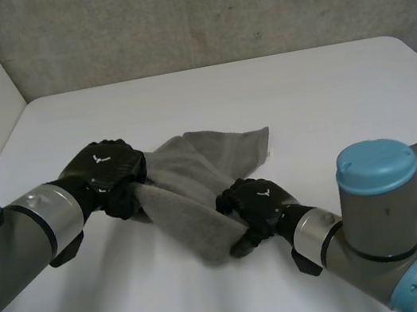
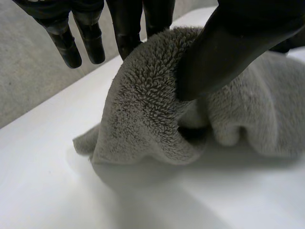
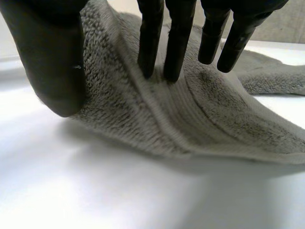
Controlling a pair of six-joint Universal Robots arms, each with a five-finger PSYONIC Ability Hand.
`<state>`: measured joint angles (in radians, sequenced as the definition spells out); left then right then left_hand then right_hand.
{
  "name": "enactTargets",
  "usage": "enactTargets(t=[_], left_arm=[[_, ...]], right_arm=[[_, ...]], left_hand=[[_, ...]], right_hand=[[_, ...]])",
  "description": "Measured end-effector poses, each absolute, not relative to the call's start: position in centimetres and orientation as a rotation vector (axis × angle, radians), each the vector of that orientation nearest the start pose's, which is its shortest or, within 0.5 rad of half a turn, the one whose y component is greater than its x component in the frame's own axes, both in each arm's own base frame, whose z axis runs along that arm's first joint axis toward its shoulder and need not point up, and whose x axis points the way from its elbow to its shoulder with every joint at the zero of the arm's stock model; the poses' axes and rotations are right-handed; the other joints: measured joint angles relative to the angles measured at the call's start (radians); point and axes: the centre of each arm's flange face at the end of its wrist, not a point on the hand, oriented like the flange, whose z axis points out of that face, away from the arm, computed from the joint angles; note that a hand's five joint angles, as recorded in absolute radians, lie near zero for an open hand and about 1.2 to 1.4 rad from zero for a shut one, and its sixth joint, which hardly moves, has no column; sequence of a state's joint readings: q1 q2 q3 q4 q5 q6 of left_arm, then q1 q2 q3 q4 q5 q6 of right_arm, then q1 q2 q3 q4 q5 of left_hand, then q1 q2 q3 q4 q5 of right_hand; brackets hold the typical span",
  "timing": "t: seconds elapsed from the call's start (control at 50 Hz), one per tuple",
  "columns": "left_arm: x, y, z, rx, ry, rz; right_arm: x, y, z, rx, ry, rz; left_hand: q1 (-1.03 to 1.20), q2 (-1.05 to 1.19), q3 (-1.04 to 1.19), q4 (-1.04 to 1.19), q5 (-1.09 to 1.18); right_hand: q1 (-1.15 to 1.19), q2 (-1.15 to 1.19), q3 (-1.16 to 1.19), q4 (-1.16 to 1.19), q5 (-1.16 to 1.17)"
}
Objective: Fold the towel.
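A grey terry-cloth towel [image 1: 217, 158] is seen bunched at the middle of a smooth white bench [image 1: 327, 95], behind which a rough grey wall [image 1: 207, 11] is set. The towel's left edge is pinched between the thumb and fingers [image 2: 126, 28] of the black left hand [image 1: 106, 170]. Its near edge (raised in a ridge) is gripped likewise by the black right hand [image 1: 253, 204]. The cloth beneath both palms is covered. Its length is laid slantwise, from the near end towards the far flat corner.
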<state>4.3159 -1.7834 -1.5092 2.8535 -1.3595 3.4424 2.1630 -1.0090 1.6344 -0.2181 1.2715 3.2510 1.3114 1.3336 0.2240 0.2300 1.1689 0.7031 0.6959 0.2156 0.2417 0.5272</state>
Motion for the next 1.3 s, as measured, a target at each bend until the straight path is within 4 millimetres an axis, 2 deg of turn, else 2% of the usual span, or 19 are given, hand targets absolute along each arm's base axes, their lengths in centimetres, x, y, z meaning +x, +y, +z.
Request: enactTargets(t=[0.12, 0.2, 0.32, 0.44, 0.56, 0.62, 0.68, 0.7, 0.72, 0.76, 0.82, 0.88, 0.96, 1.02, 1.04, 1.08, 1.2, 1.26, 1.3], left_arm=[[-25.6, -22.1, 25.0, 1.119, 2.622, -1.831], [-25.3, -22.1, 25.1, 1.105, 2.623, -1.834], [-24.7, -22.4, 24.6, 1.099, 2.623, -1.797], [-24.8, -23.4, 24.2, 1.201, 2.509, -1.781], [-26.7, -27.7, 24.6, 1.31, 2.15, -1.926], [-28.0, -30.6, 26.8, 1.22, 1.886, -2.125], [-28.8, -32.3, 30.4, 1.043, 1.617, -2.352], [-29.0, -32.6, 32.7, 0.931, 1.476, -2.472], [-29.0, -32.6, 33.7, 0.886, 1.424, -2.518], [-28.6, -31.7, 37.6, 0.716, 1.237, -2.699], [-27.6, -29.7, 41.2, 0.574, 1.085, -2.888], [-27.1, -28.3, 41.5, 0.593, 1.095, -2.979], [-27.1, -27.9, 38.8, 0.742, 1.264, -2.962], [-27.3, -27.8, 34.8, 0.9, 1.487, -2.863], [-27.4, -27.7, 31.9, 0.991, 1.637, -2.777], [-27.4, -27.4, 28.2, 1.092, 1.823, -2.647], [-27.3, -26.1, 20.3, 1.264, 2.134, -2.326], [-27.3, -25.2, 16.6, 1.346, 2.254, -2.147], [-27.3, -24.9, 15.2, 1.374, 2.297, -2.077]], right_arm=[[32.8, -20.8, 11.6, -0.71, 2.076, -1.292], [32.5, -21.7, 13.3, -0.711, 2.037, -1.365], [31.3, -23.1, 18.7, -0.831, 1.923, -1.513], [30.9, -23.9, 23.6, -1.096, 1.792, -1.595], [33.0, -27.0, 26.7, -1.326, 1.596, -1.85], [34.0, -29.0, 29.3, -1.321, 1.485, -2.097], [34.2, -30.0, 33.4, -1.183, 1.347, -2.377], [33.9, -30.0, 35.9, -1.073, 1.261, -2.499], [33.6, -29.8, 37.3, -1.007, 1.212, -2.551], [32.6, -28.9, 40.6, -0.847, 1.087, -2.631], [30.9, -28.1, 42.6, -0.738, 1.017, -2.601], [29.7, -28.1, 41.8, -0.758, 1.089, -2.49], [29.2, -28.3, 38.6, -0.864, 1.259, -2.319], [29.0, -28.3, 35.9, -0.954, 1.376, -2.206], [28.8, -28.4, 33.9, -1.013, 1.447, -2.149], [28.3, -28.6, 31.0, -1.093, 1.549, -2.08], [27.2, -28.6, 24.7, -1.257, 1.743, -1.935], [26.9, -28.4, 21.5, -1.329, 1.819, -1.852], [26.9, -28.2, 20.3, -1.352, 1.846, -1.817]], left_hand=[[0.0, 0.002, 0.0, 0.0, 0.0], [0.0, 0.002, 0.0, 0.0, 0.0], [0.0, 0.002, 0.0, 0.0, 0.0], [0.0, 0.003, 0.0, 0.0, 0.0], [0.002, 0.005, 0.0, 0.0, 0.0], [0.003, 0.008, 0.0, 0.0, 0.0], [0.003, 0.011, 0.0, 0.0, 0.0], [0.003, 0.014, 0.0, 0.0, 0.0], [0.003, 0.016, 0.0, 0.0, 0.0], [0.003, 0.019, 0.0, 0.0, 0.0], [0.003, 0.019, 0.0, 0.0, 0.0], [0.003, 0.019, 0.0, 0.0, 0.0], [0.004, 0.02, 0.0, 0.0, 0.006], [0.004, 0.02, 0.0, 0.0, 0.01], [0.004, 0.02, 0.0, 0.0, 0.01], [0.004, 0.02, 0.0, 0.0, 0.01], [-0.016, -0.003, 0.0, 0.0, -0.013], [-0.267, -0.291, 0.0, 0.0, -0.299], [-0.43, -0.453, 0.0, 0.0, -0.454]], right_hand=[[0.529, 0.535, 0.0, 0.0, 0.527], [0.578, 0.633, 0.0, 0.0, 0.621], [0.578, 0.633, 0.0, 0.0, 0.621], [0.578, 0.633, 0.0, 0.0, 0.621], [0.579, 0.633, 0.0, 0.0, 0.621], [0.579, 0.633, 0.0, 0.0, 0.621], [0.579, 0.633, 0.0, 0.0, 0.621], [0.579, 0.633, 0.0, 0.0, 0.621], [0.579, 0.633, 0.0, 0.0, 0.621], [0.585, 0.633, 0.0, 0.0, 0.621], [0.588, 0.639, 0.0, 0.0, 0.621], [0.591, 0.642, 0.0, 0.0, 0.624], [0.594, 0.643, 0.0, 0.0, 0.638], [0.596, 0.644, 0.0, 0.0, 0.639], [0.597, 0.646, 0.0, 0.0, 0.639], [0.597, 0.647, 0.0, 0.0, 0.639], [0.597, 0.647, 0.0, 0.0, 0.639], [0.597, 0.647, 0.0, 0.0, 0.639], [0.597, 0.647, 0.0, 0.0, 0.639]])
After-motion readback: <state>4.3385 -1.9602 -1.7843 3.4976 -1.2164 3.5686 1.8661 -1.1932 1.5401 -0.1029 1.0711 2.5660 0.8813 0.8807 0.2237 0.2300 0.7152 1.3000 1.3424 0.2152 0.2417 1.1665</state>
